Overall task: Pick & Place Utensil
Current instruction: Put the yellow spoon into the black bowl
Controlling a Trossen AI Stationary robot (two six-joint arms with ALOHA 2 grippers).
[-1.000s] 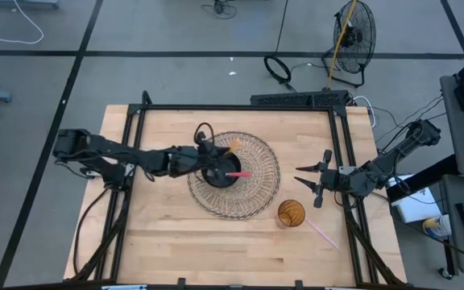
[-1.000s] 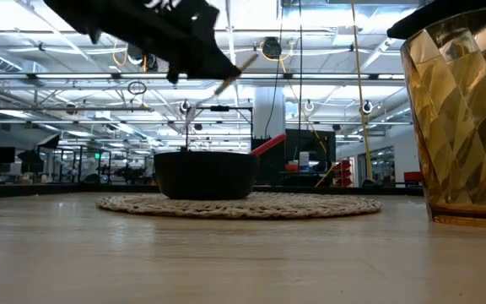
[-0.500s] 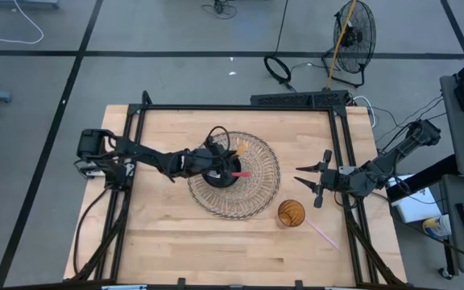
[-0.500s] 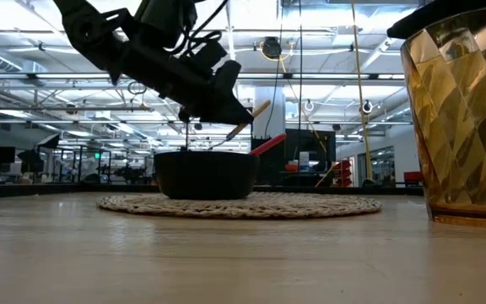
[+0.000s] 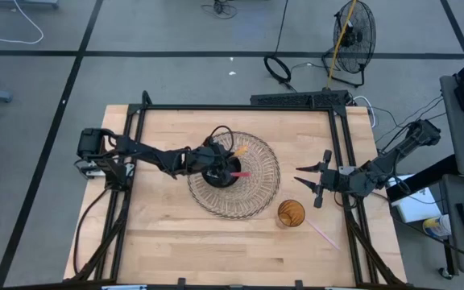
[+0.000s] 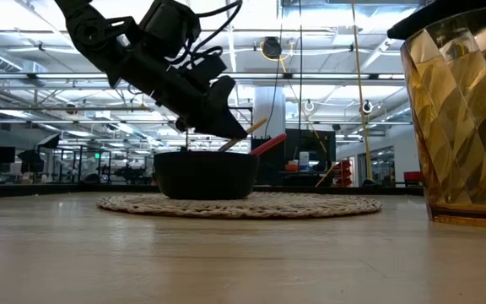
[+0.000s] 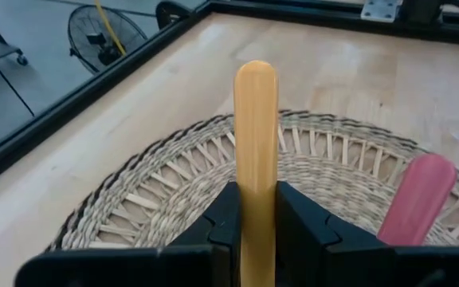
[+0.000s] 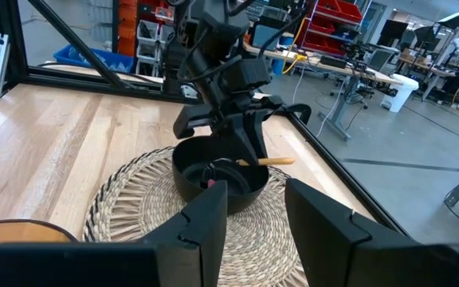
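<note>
A black bowl (image 5: 219, 172) stands on a round woven placemat (image 5: 256, 193) at mid-table. My left gripper (image 5: 218, 156) hovers over the bowl's far rim, shut on a tan wooden utensil (image 6: 249, 133). A pink utensil (image 6: 269, 143) leans in the bowl, its handle rising over the rim. In the left wrist view the pink utensil (image 7: 419, 197) shows beside the tan utensil (image 7: 256, 119). My right gripper (image 5: 307, 181) waits open near the table's right edge, facing the bowl (image 8: 216, 180). My left gripper pinches the tan utensil's handle (image 7: 256, 209) between its two fingers, well back from the rounded free end (image 7: 256, 73). The fingers (image 6: 223, 118) slant down from the table's left side. The utensil tilts, free end up; the bowl's wall hides its lower end.
An amber glass (image 5: 291, 213) stands upright near the placemat's right near side and fills the low view's right (image 6: 462, 118). A thin pink stick (image 5: 322, 234) lies on the table by the right near corner. A black frame rims the table.
My left gripper has come down and slightly toward the table's right, over the black bowl, staying shut on the tan utensil. The utensil has sunk with it, so its lower end now dips behind the bowl's rim.
</note>
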